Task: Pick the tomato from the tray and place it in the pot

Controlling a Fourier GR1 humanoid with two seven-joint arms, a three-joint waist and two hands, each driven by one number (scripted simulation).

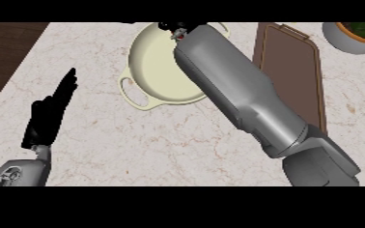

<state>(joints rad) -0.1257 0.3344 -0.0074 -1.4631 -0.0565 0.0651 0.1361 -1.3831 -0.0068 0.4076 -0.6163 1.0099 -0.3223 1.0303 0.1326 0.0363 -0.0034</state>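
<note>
Head view looks steeply down on a pale marbled bench (143, 140). The right forearm (242, 96) crosses the frame diagonally from the lower right to the top centre, ending over the far rim of the cream pot (153, 65). The right hand (178, 29) shows only as a few dark parts at the top edge, just above the pot; whether its fingers are curled or straight I cannot tell. A small speck of red shows among those dark parts, which may be the tomato (180, 36), though too little of it is visible to say how it is held. The pot has a looped handle at its near left and its inside floor shows bare where the arm does not cover it. To the right lies the brown tray (292, 72), long and narrow, its surface partly hidden by the forearm. A pale grey bowl (345, 36) with something green sits at the top right corner. The left hand (50, 111) rests at the left, fingers straight and pointing up, holding nothing.
</note>
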